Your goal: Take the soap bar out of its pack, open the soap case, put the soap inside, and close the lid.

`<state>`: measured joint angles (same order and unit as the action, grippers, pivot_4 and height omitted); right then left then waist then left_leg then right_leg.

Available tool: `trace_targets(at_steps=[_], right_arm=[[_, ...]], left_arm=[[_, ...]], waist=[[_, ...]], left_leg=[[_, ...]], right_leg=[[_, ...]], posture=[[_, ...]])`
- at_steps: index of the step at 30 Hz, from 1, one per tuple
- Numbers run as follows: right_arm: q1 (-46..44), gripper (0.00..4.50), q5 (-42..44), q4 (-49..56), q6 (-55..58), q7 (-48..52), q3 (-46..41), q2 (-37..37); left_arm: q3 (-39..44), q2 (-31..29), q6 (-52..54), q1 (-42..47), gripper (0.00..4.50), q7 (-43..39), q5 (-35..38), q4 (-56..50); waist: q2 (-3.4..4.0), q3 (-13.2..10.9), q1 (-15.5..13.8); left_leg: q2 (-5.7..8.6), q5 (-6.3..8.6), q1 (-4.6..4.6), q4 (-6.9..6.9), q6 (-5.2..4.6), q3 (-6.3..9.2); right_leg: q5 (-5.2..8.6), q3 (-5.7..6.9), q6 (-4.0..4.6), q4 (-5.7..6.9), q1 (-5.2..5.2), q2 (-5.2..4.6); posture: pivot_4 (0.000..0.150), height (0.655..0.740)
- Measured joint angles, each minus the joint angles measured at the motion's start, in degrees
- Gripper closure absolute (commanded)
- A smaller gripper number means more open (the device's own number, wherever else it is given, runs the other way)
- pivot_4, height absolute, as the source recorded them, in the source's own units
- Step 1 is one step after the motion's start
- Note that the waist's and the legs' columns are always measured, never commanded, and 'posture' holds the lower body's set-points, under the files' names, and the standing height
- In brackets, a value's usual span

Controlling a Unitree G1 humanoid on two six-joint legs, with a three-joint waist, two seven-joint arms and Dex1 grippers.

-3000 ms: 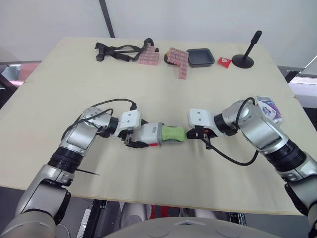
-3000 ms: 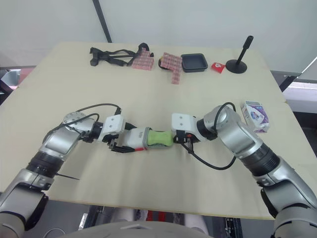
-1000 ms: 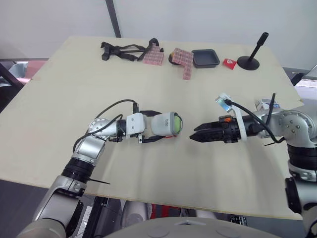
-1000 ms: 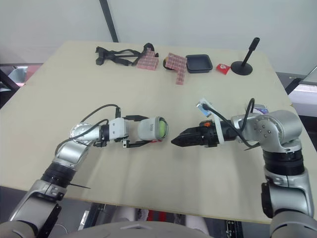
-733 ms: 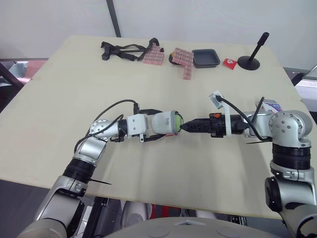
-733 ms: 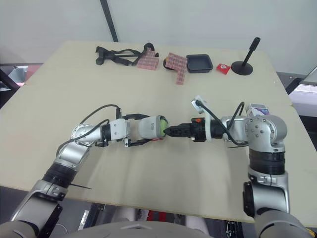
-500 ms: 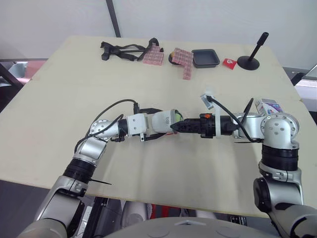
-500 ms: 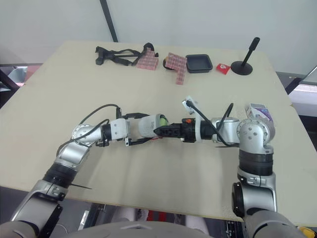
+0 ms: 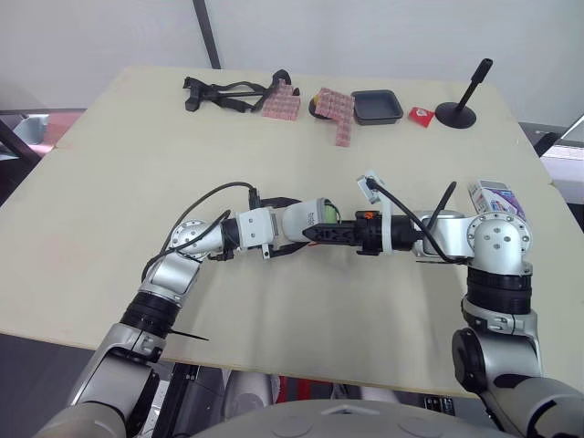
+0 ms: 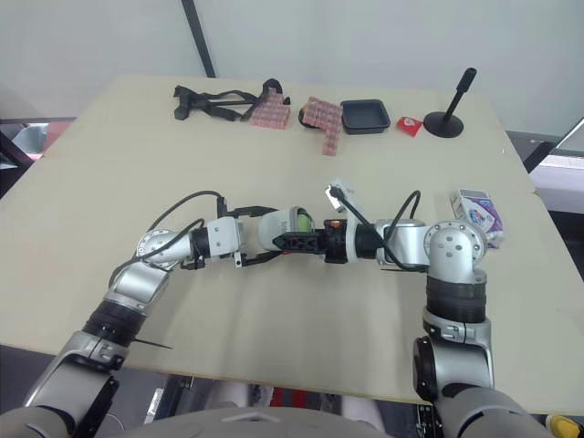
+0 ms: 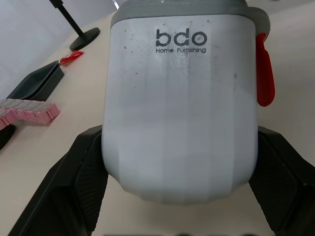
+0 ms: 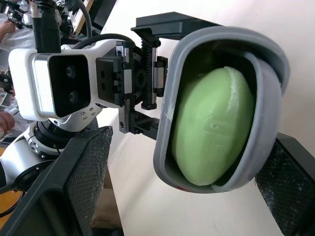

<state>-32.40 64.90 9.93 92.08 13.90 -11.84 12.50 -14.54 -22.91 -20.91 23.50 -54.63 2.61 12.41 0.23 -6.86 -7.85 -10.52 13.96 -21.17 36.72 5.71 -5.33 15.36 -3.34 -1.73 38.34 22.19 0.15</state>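
Note:
My left gripper (image 9: 290, 234) is shut on the white and grey soap case (image 9: 308, 219), holding it on its side just above the table (image 9: 119, 173). In the left wrist view its black fingers (image 11: 81, 174) press both flanks of the case (image 11: 182, 98). The green soap bar (image 12: 216, 132) sits inside the case's open mouth, which faces my right gripper. My right gripper (image 10: 285, 242) is open, with its fingers (image 12: 83, 187) on either side of that open end. The white and purple soap pack (image 9: 494, 196) lies at the table's right edge.
Along the far edge of the table lie a black strap (image 9: 224, 91), pink blocks (image 9: 336, 108), a dark tray (image 9: 378, 106), a small red packet (image 9: 419, 114) and a black stand (image 9: 458, 108). Cables loop over both forearms.
My right gripper has opened, and its fingers now straddle the case's mouth. The left gripper has kept hold of the case, nearly still.

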Motion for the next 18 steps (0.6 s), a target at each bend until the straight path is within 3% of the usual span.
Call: trace_targets(at_steps=[6, 7, 10, 13, 18], right_arm=[[0.00, 0.04, 0.72, -0.48, 0.00, -0.58, 0.05, -0.07], [0.00, 0.60, 0.72, -0.48, 0.00, -0.66, 0.10, -0.06], [0.00, 1.67, 0.50, -0.64, 0.00, -0.80, 0.24, 0.48], [0.00, 2.41, 0.33, -1.13, 0.00, -0.67, 0.26, 0.87], [0.00, 2.41, -0.17, -1.55, -0.10, 0.19, 0.92, 1.09]], left_arm=[[-0.02, 0.03, 0.12, 0.00, 0.85, 0.00, 0.02, -0.28], [-0.02, 0.03, 0.19, 0.00, 0.85, -0.02, 0.02, -0.34], [-0.03, -0.01, 0.24, 0.00, 0.85, -0.21, 0.09, -1.16], [-0.03, -0.24, 0.20, 0.01, 0.85, -0.32, -0.04, -1.83], [-0.18, -0.58, 0.21, -0.02, 0.85, -0.78, -0.05, -1.85]], waist=[[0.00, 0.00, 0.01], [0.00, 0.00, 0.01], [0.00, 0.00, -0.02], [0.00, 0.00, 0.06], [0.01, -0.01, 0.08]], left_leg=[[0.00, 0.00, 0.00, 0.00, 0.00, 0.00], [0.00, 0.00, 0.00, 0.00, 0.00, 0.00], [0.01, 0.00, -0.01, 0.00, 0.00, 0.00], [0.01, 0.00, 0.00, -0.01, 0.01, 0.00], [0.01, 0.00, -0.01, -0.02, 0.02, 0.00]], right_leg=[[0.00, 0.03, 0.00, 0.00, 0.00, 0.00], [0.00, 0.03, 0.00, 0.00, 0.00, 0.00], [0.00, 0.04, 0.00, -0.01, 0.00, 0.00], [0.00, 0.03, 0.00, -0.01, 0.00, 0.00], [0.00, 0.03, 0.00, -0.01, 0.01, 0.00]], posture=[[0.150, 0.7400], [0.150, 0.7400], [0.150, 0.7400], [0.150, 0.7400], [0.150, 0.7400]])
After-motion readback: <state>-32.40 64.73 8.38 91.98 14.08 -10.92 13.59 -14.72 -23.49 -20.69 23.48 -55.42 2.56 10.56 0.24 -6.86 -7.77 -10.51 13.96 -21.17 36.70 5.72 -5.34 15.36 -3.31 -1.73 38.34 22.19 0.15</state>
